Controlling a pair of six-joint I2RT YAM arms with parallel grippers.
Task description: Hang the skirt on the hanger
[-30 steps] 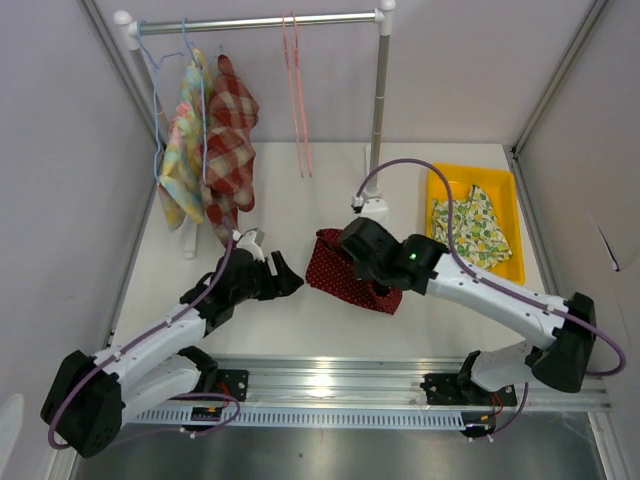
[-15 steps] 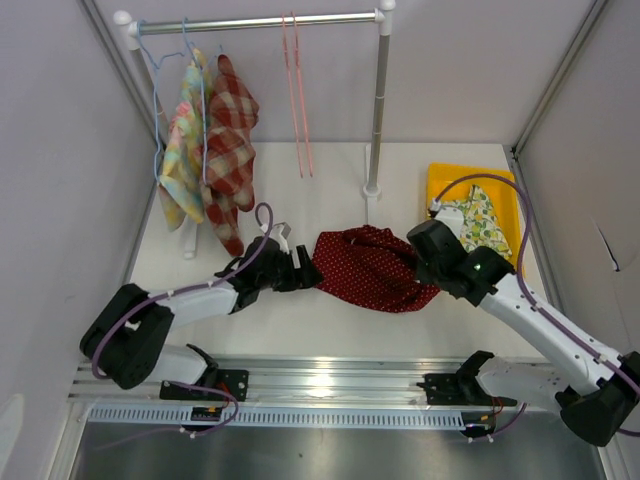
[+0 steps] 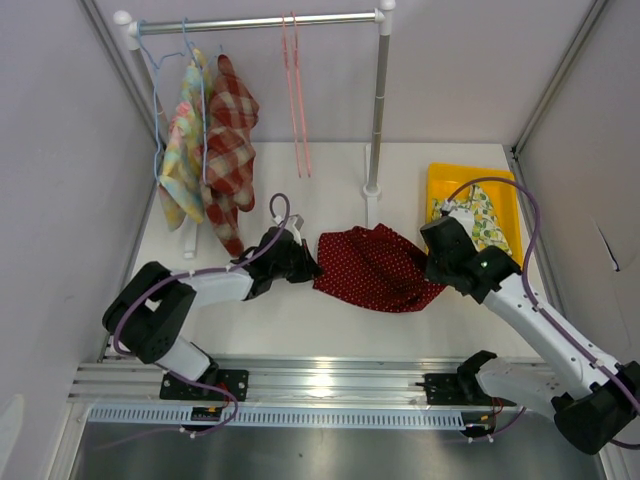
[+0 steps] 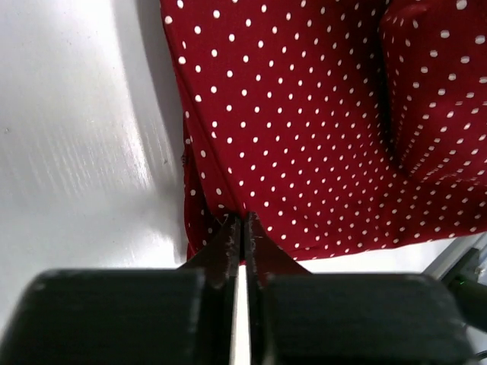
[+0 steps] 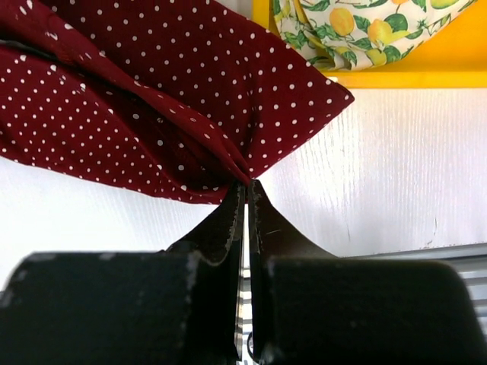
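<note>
1. One dark red, white-dotted fabric skirt [image 3: 375, 265] is held between the two hands over the middle of the white worktop [image 3: 300, 315], creased in several long folds. I cannot tell whether its middle rests on the surface.
2. At the skirt's 9 o'clock edge, the left hand [image 3: 305, 268] is clenched on the fabric. In the left wrist view its black fingers [image 4: 262, 251] press flat together, and the hem of the skirt [image 4: 304, 114] is pinched at their tips.
3. At the skirt's 3 o'clock edge, the right hand [image 3: 432, 264] is likewise clamped on the cloth. In the right wrist view its fingers [image 5: 221, 220] meet on a gathered corner of the skirt [image 5: 152, 76], which fans out beyond them.
4. A thin pink wire hanger [image 3: 297, 90] hangs from the silver metal rail [image 3: 260, 21] at about 12 o'clock from the skirt and well apart from it. The skirt is not yet on it.
5. At 10 o'clock from the skirt, red checked and pastel flowered garments [image 3: 232, 130] hang from the same rail.
6. At 2 o'clock sits a yellow plastic tray [image 3: 505, 195] holding a white lemon-print cloth [image 3: 480, 225]. In the right wrist view a pointed corner of the skirt lies just beside the tray's rim [image 5: 426, 68].
</note>
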